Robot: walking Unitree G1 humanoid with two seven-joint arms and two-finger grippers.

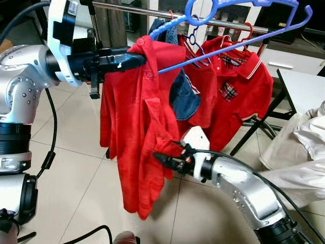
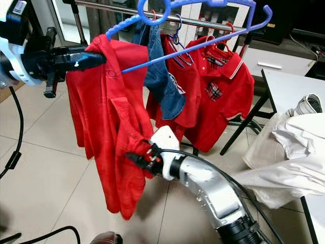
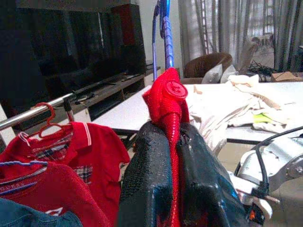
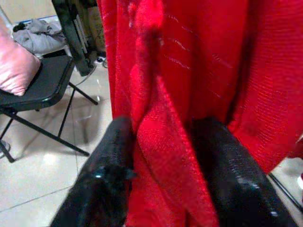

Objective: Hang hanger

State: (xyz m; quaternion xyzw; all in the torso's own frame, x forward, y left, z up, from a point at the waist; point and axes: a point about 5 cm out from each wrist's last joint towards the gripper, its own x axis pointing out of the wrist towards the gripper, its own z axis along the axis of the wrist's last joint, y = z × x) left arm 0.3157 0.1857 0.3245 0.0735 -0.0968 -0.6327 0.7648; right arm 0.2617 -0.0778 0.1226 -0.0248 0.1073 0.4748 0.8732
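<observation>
Left eye view: a blue hanger [image 1: 238, 30] at upper right carries a red shirt [image 1: 137, 127]; left tool [image 1: 138, 60] pinches its collar, right tool [image 1: 158, 157] clamps a fold partway down.

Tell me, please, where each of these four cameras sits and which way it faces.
Left eye view: on the head, looking forward and down at the clothes rail; both silver arms show.
Right eye view: its stereo twin, same scene; left claw grips the red shirt near its top, right claw lower down.
Left wrist view: along the left claw's fingers, clamped on red fabric, blue hanger above.
Right wrist view: along the right claw's fingers, around a fold of the shirt.
All four share that shirt.
</observation>
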